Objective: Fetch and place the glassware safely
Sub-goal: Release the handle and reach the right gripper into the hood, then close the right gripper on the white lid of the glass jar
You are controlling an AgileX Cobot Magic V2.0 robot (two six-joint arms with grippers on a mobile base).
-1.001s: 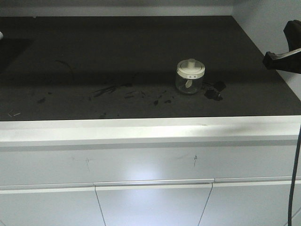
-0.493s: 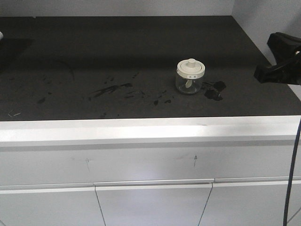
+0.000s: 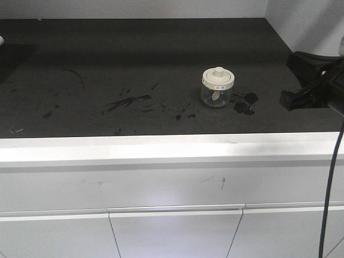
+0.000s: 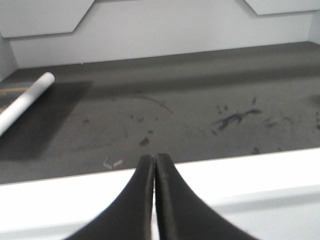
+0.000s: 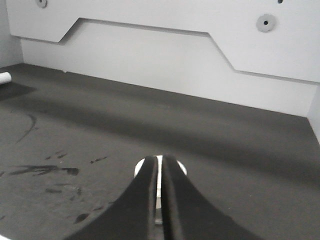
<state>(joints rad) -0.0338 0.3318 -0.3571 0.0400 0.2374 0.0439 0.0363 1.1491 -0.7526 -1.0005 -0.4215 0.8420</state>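
Note:
The glassware, a small clear jar [image 3: 217,87] with a cream knobbed lid, stands upright on the dark counter [image 3: 134,59], right of centre. My right gripper [image 3: 285,100] hovers over the counter's right end, to the right of the jar and apart from it, with nothing in it. In the right wrist view its fingers are together [image 5: 159,159], and the jar's lid [image 5: 138,167] shows just behind the tips. My left gripper [image 4: 153,157] is shut and empty above the counter's white front edge; the front view does not show it.
Dark smears and stains [image 3: 129,101] mark the counter around the jar. A white roll [image 4: 25,102] lies at the far left. A white back panel [image 5: 150,55] and a right side wall [image 3: 306,21] bound the counter. White drawer fronts [image 3: 172,231] sit below.
My right gripper has come in from the right edge, moving left and down toward the jar. The jar has not moved.

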